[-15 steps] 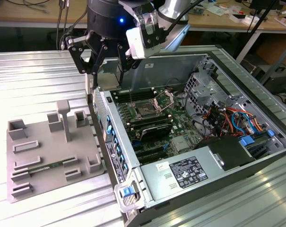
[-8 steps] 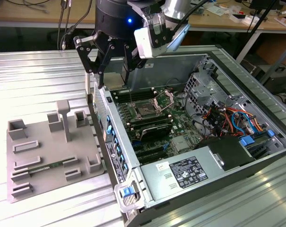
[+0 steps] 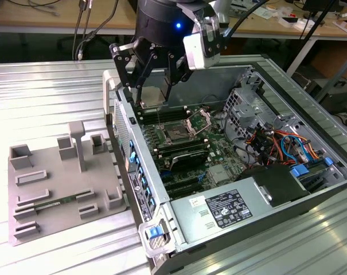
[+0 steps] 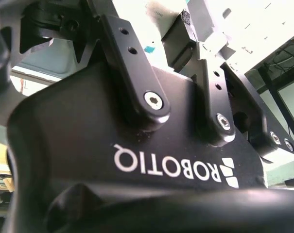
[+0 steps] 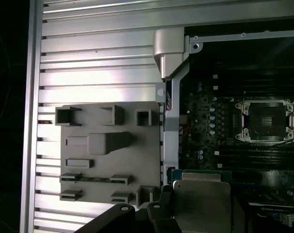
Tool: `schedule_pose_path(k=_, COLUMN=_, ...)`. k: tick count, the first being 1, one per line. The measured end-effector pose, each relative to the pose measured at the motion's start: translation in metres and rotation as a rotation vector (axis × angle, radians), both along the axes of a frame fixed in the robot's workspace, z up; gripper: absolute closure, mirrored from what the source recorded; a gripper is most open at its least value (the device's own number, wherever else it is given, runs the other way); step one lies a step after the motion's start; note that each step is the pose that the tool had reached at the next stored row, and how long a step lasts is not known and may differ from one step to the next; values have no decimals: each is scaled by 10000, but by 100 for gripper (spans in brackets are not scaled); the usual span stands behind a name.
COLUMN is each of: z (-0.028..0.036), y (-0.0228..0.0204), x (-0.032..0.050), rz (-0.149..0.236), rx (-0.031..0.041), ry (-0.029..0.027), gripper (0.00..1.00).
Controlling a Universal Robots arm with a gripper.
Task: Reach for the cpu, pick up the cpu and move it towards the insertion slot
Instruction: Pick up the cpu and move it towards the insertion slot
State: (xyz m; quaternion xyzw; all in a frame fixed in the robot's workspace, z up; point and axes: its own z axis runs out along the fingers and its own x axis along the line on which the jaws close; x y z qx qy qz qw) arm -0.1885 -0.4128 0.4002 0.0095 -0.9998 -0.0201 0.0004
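Gripper: the black gripper [image 3: 154,99] hangs over the open computer case [image 3: 311,189], near the case wall that faces the grey tray [image 3: 58,189].
Grip: the fingers are closed on the cpu [image 3: 153,91] and press it from two opposite edges; in the first wrist view one black finger [image 5: 162,214] touches its edge.
Cpu: it is lifted in the air, above the green circuit board [image 3: 216,146], with its silvery metal top [image 5: 202,204] visible.
Insertion slot: the insertion slot [image 3: 178,135] is dark and square, and its metal bracket [image 3: 199,120] stands open; in the first wrist view the slot [image 5: 266,120] is apart from the cpu.
Tray: it lies on the ribbed metal table [image 3: 41,86], just beside the case, at the exterior view's left.
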Motion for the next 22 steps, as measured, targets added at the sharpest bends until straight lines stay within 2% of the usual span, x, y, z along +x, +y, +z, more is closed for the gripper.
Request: schedule_pose_path(k=22, z=0, y=0, x=184, rz=0, rx=0, ry=-1, gripper=45)
